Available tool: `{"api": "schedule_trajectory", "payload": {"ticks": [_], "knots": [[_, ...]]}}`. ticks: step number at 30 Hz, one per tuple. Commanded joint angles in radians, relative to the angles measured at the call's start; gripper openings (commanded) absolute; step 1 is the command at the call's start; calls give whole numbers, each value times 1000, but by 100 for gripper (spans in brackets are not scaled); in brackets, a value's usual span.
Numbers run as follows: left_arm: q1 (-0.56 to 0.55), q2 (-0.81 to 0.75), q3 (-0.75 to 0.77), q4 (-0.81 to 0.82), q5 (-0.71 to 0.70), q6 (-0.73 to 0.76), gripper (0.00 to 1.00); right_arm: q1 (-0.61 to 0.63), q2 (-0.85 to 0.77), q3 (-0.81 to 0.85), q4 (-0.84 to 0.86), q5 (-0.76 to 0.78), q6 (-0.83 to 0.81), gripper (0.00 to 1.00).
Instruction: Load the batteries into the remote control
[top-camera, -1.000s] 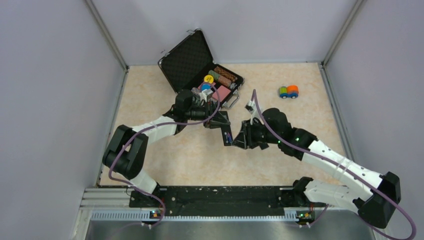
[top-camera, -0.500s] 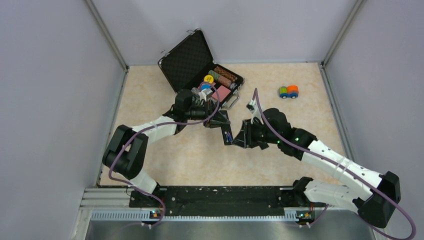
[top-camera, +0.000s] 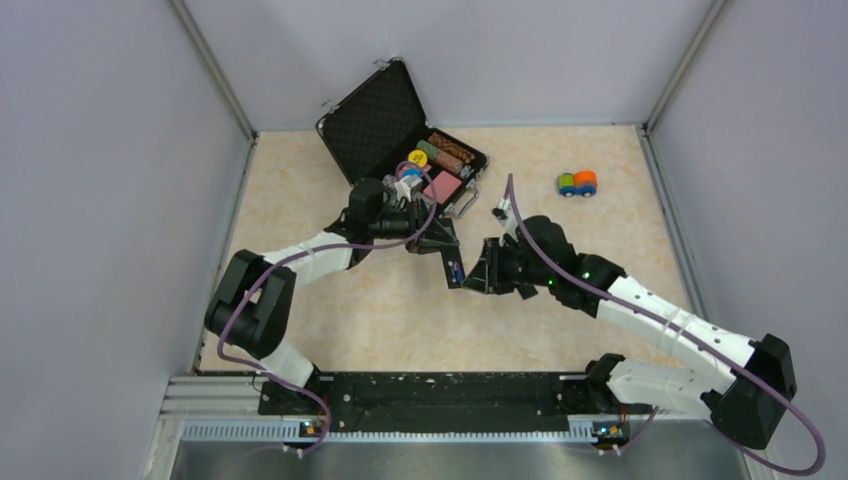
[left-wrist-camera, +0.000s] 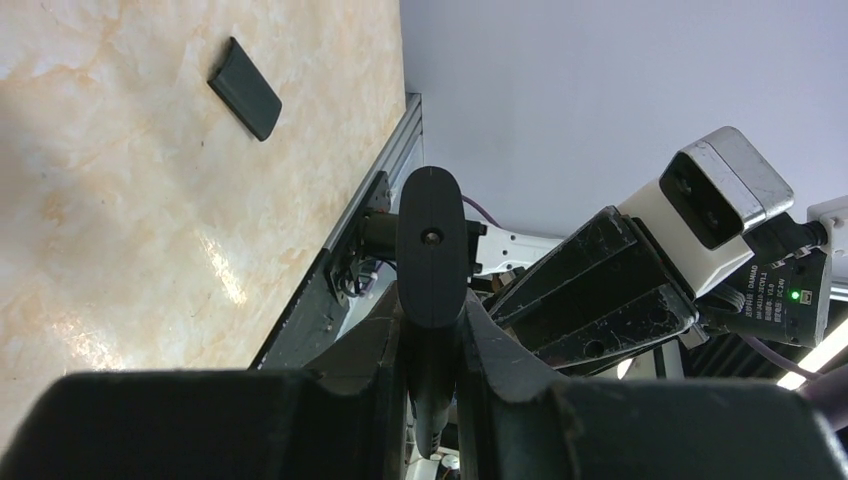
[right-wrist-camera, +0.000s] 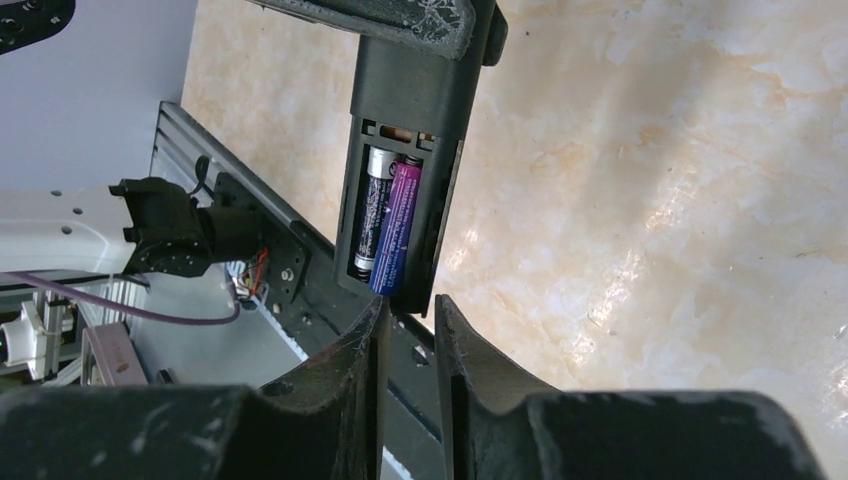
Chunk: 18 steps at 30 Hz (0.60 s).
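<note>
My left gripper (top-camera: 437, 242) is shut on the remote control (top-camera: 453, 264), a slim black bar held off the table; it shows end-on between my fingers in the left wrist view (left-wrist-camera: 431, 245). In the right wrist view the remote (right-wrist-camera: 410, 110) has its back open. Both batteries lie side by side in the bay: the dark one with a pale end (right-wrist-camera: 376, 205) and the purple one (right-wrist-camera: 399, 225). My right gripper (right-wrist-camera: 410, 305) is just below the bay's end, jaws almost together and empty. It also shows in the top view (top-camera: 480, 276).
The small flat black cover (left-wrist-camera: 245, 88) lies on the table. An open black case of mixed things (top-camera: 372, 125) stands behind the left gripper. A small toy car (top-camera: 577, 183) sits at the back right. Grey walls surround the table.
My right arm has edged slightly left toward the remote's end. The left gripper still holds the remote in the same place.
</note>
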Motion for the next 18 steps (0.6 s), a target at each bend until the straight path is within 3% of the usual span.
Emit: {"api": "schedule_trajectory", "payload": {"ticks": [1, 18], "knots": [[-11, -62, 24, 24, 78, -18, 0, -1, 32, 18, 42, 77, 29, 21], [-14, -90, 10, 47, 86, -3, 0, -14, 132, 43, 26, 45, 147, 18]]}}
